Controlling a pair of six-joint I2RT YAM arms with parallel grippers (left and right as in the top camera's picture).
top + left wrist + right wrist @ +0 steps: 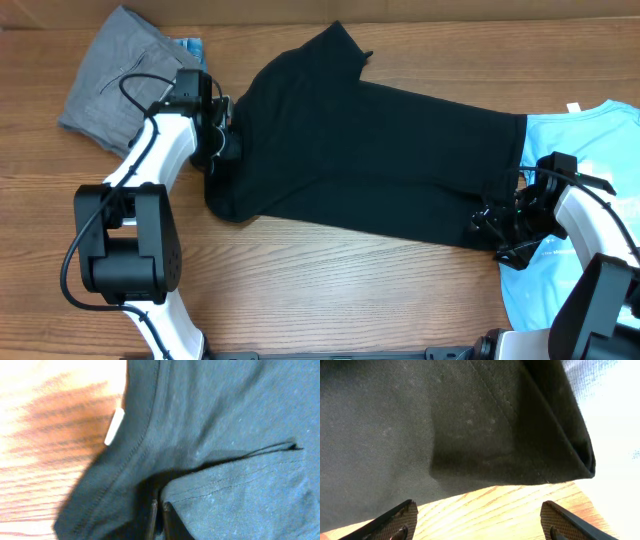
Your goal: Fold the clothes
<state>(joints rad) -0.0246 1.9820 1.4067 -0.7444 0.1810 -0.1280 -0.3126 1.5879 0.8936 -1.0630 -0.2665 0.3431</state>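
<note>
We found the black T-shirt point(370, 150) spread across the bench point(330, 290), its long axis running from 10 o'clock to 4 o'clock. Our left claw point(220, 135) was pinched closed on a fold at the collar end, near the white neck label point(114, 427). Our right claw point(479, 510) stood wide open and empty, the hem corner just off at its 12 o'clock. Bare bench lay toward 6 o'clock. A grey garment point(115, 80) at 10 and a light-blue T-shirt point(590, 150) at 3 crowded both ends.
</note>
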